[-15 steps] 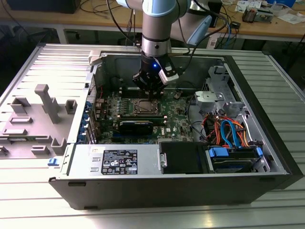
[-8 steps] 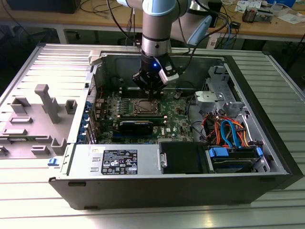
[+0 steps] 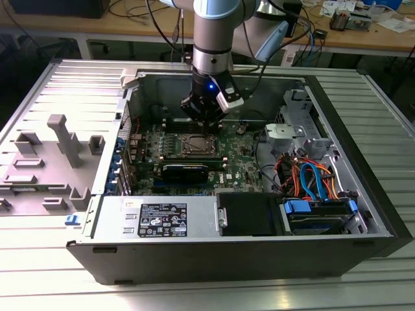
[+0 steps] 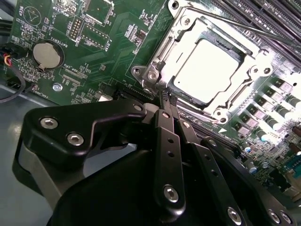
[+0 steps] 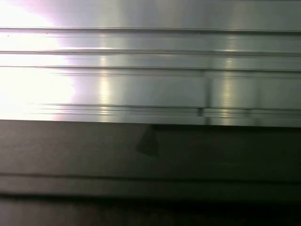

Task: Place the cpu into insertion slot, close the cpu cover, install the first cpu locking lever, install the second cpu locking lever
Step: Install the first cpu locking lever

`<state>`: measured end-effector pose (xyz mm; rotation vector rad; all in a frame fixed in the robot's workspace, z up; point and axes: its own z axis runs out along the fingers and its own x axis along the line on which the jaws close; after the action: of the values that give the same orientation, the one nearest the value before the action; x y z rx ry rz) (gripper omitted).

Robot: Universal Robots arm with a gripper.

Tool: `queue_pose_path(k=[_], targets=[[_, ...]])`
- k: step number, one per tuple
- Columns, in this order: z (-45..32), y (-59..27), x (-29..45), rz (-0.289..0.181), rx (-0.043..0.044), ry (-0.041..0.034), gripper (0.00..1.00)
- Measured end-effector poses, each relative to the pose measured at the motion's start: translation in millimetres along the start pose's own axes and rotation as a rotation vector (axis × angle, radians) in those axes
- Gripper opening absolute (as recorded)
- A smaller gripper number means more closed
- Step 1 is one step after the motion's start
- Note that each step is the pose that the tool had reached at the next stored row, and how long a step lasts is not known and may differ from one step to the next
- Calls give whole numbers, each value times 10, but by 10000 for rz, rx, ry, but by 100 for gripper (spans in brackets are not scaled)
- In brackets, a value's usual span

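Observation:
The cpu [image 4: 207,70] lies flat in its socket on the green motherboard, its silver-grey top showing through the window of the cpu cover [image 4: 175,47]. The cover is down over it. A thin metal locking lever [image 4: 244,27] runs along the socket's far side. My gripper [image 4: 167,96] is shut, and the black fingers [image 4: 162,136] meet at their tips right at the socket frame's corner. In the exterior view the gripper [image 3: 206,129] points straight down onto the edge of the socket [image 3: 196,146] inside the open computer case.
A coin battery [image 4: 48,54] and memory slots [image 4: 273,19] flank the socket. A black card [image 3: 185,172] sits beside it, towards the power supply [image 3: 155,217]. Blue and orange cables [image 3: 311,178] fill the exterior view's right. Grey fixtures [image 3: 58,139] stand outside the case on its left.

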<state>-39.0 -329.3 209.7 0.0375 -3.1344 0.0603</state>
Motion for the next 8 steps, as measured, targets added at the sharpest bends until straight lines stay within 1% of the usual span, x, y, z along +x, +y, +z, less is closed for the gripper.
queue_pose_path(k=[4,8], targets=[[-11,-6,1,2,-1,-22,11],[-12,-9,1,2,0,-21,11]])
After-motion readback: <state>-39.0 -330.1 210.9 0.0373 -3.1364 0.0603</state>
